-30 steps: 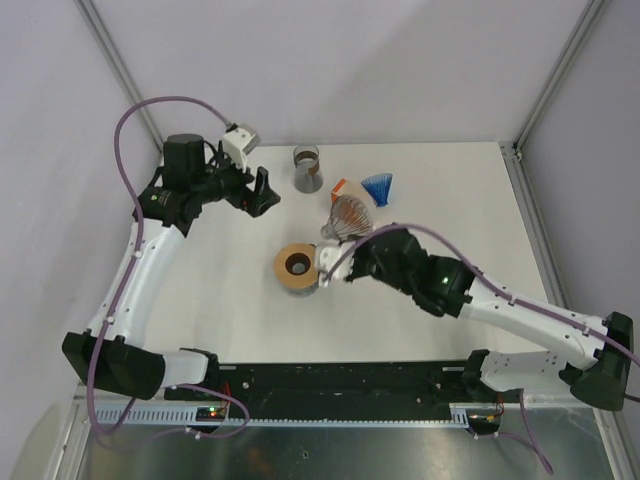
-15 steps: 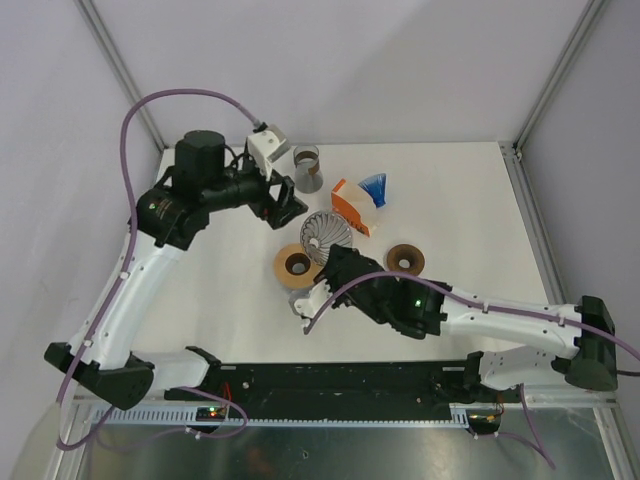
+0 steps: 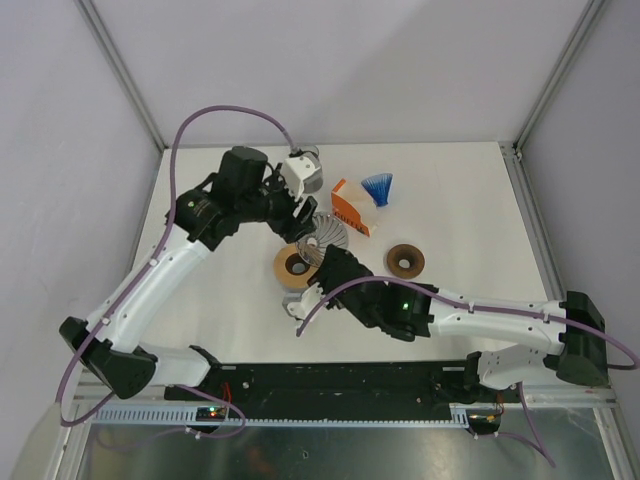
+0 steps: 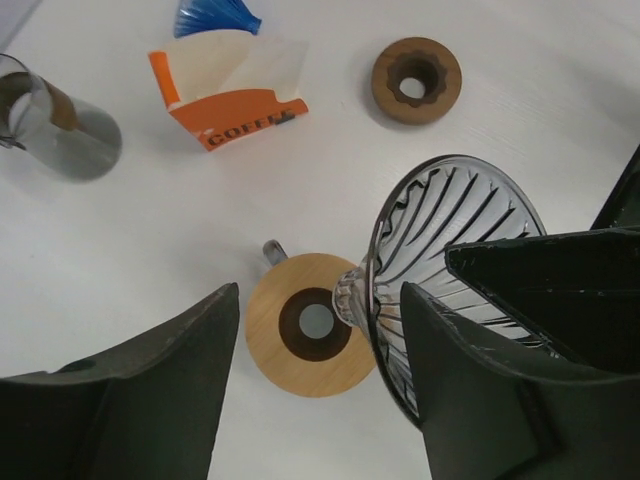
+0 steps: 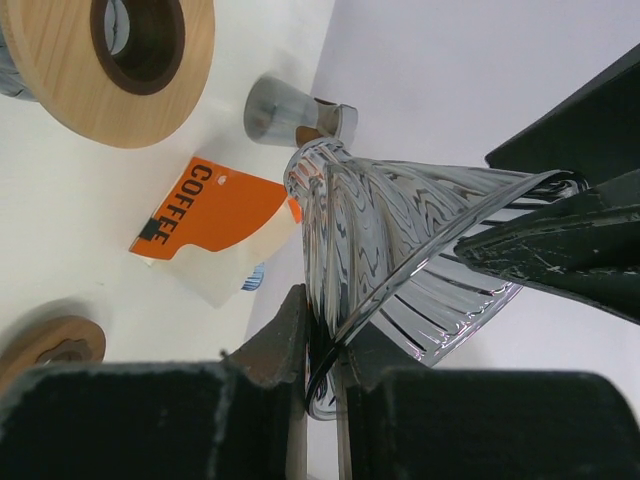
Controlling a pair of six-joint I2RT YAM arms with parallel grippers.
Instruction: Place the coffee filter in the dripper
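Observation:
The clear ribbed glass dripper (image 3: 325,235) is tilted on its side, held by its rim in my right gripper (image 3: 322,262), which is shut on it (image 5: 325,345). The dripper also shows in the right wrist view (image 5: 400,240) and the left wrist view (image 4: 450,240). The coffee filters are pale papers in an orange "COFFEE" pack (image 3: 350,212) lying behind the dripper (image 4: 230,85) (image 5: 215,225). My left gripper (image 3: 300,218) is open and empty (image 4: 320,400), with the dripper's rim close to its right finger (image 4: 520,400).
A light wooden ring stand (image 3: 292,268) (image 4: 315,322) (image 5: 110,60) sits left of the dripper. A dark brown ring (image 3: 405,260) (image 4: 417,78) lies to the right. A glass cup (image 3: 312,172) (image 4: 60,135) and a blue fluted cone (image 3: 377,187) stand at the back.
My left gripper has swung right and down to beside the dripper. My right arm has shifted left with the dripper, bringing it close to the wooden ring stand.

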